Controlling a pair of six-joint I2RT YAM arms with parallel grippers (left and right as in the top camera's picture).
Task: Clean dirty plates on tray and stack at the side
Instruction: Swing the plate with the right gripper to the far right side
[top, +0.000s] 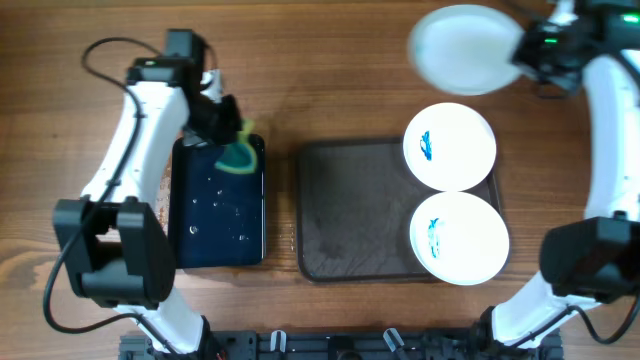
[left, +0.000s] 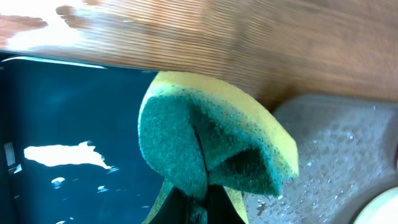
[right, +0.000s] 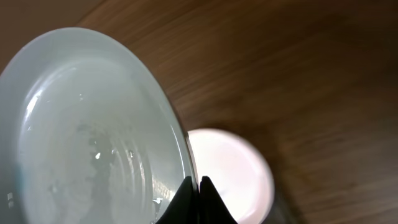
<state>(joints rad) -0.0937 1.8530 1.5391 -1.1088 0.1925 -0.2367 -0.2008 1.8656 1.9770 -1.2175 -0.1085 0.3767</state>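
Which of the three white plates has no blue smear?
The plate the right gripper holds, off the brown tray; both plates on it carry blue smears.

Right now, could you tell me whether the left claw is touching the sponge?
Touching. The left wrist view shows the left claw pinching the sponge at its lower edge, with the green scouring face creased at the grip.
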